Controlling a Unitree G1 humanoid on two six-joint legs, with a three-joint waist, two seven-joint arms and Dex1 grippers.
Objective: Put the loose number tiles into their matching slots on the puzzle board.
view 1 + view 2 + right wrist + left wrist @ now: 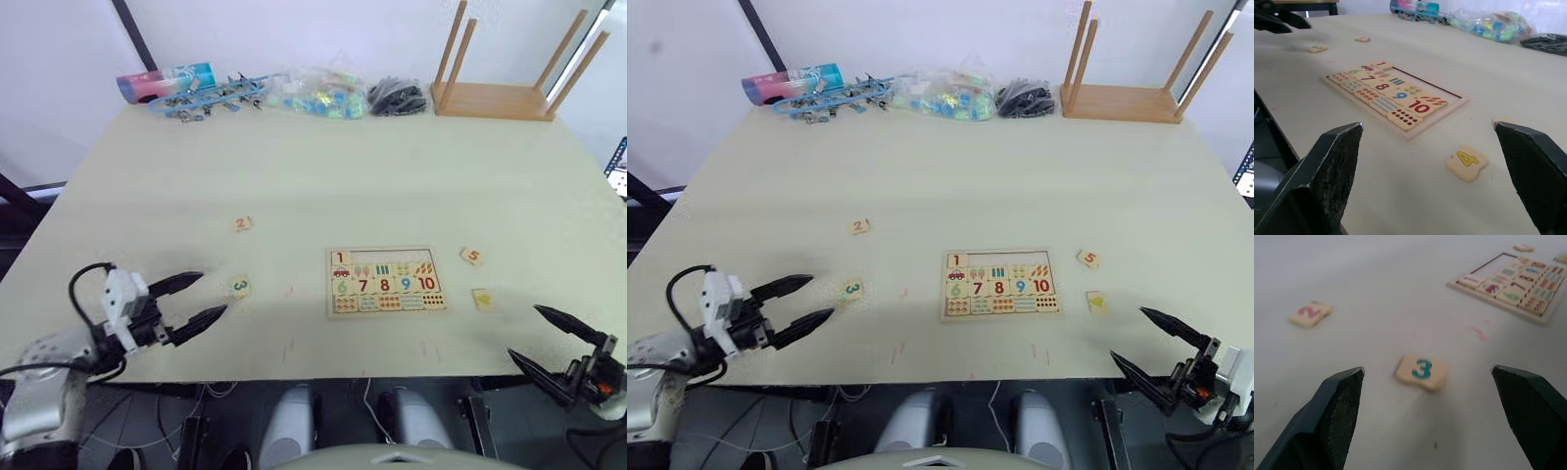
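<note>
The puzzle board (384,294) lies flat near the table's front centre. A tile with a red 1 (340,258) sits in its top-left slot; the other top-row slots (392,256) are bare. Loose on the table are tile 2 (241,224), tile 3 (239,287), tile 5 (472,256) and tile 4 (482,298). My left gripper (213,293) is open, low over the table just short of tile 3 (1421,371), which lies between the fingertips' lines. My right gripper (523,330) is open near the front edge, right of the board, with tile 4 (1466,162) ahead of it.
Along the far edge stand a wooden stand with tall dowels (495,98), a black bundle (397,98), a bag of coloured pieces (318,93), blue clips (206,98) and a pink-and-blue tube (162,80). The table's front edge runs just behind both grippers.
</note>
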